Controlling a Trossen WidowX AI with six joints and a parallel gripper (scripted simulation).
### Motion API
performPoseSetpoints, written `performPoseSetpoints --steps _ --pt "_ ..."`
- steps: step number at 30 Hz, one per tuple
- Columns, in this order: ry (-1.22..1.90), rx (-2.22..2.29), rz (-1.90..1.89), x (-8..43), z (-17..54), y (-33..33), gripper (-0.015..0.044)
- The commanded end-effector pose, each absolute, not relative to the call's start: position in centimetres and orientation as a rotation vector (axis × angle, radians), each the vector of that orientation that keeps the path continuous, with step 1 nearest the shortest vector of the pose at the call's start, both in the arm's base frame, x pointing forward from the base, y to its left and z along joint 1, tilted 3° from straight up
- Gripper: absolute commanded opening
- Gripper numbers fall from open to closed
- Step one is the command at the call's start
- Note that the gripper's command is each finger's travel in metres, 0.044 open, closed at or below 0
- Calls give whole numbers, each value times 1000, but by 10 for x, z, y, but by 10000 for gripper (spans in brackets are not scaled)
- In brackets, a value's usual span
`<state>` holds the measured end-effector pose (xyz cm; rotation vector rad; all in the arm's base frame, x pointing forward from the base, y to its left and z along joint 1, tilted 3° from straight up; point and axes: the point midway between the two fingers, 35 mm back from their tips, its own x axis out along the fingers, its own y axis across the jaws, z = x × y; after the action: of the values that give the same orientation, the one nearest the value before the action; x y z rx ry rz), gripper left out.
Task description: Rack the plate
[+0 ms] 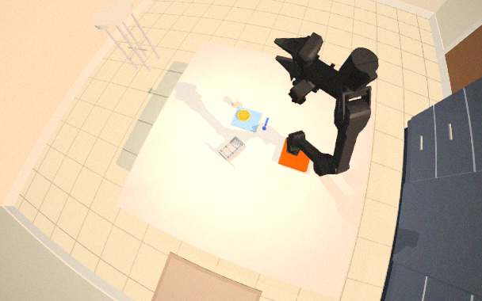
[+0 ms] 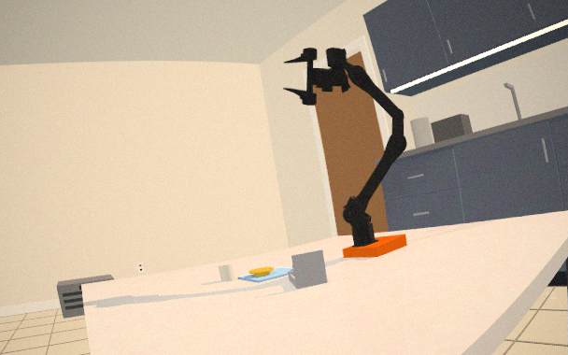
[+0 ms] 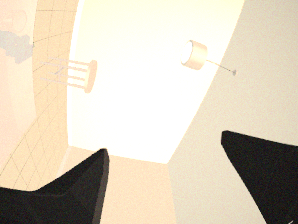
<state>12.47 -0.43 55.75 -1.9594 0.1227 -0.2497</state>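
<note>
- Stool (image 1: 112, 19) (image 3: 91, 76): on the floor, beyond the upper-left corner of the tabletop (image 1: 192, 206) (image 2: 249, 322) in the top view.
- Dish rack (image 1: 237, 139) (image 2: 309, 269): left of the tabletop's middle, set at a slant, its slots holding no plate.
- Pale cup (image 1: 235, 100) (image 2: 226, 273): just beside the blue mat (image 1: 253, 121) (image 2: 255, 278), on the side toward the upper-left corner.
- Yellow plate (image 1: 243, 115) (image 2: 262, 271): lying flat on that mat, between the rack and the top edge.
- Blue spoon-like utensil (image 1: 265, 123): just right of the mat.
- Claw (image 1: 276, 49) (image 2: 284, 75) (image 3: 166, 147): fingers spread wide, nothing between them, high up and seen near the top edge.
- Orange base (image 1: 294, 161) (image 2: 391, 244): toward the right edge, under the black arm (image 1: 348, 136) (image 2: 397, 135).
</note>
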Motion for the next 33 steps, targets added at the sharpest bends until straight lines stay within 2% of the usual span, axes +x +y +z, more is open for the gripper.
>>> performPoseSetpoints --steps 1,33 --pt "153 -1834 -205 138 547 -21 400" --pt "475 -946 137 260 433 -93 400"
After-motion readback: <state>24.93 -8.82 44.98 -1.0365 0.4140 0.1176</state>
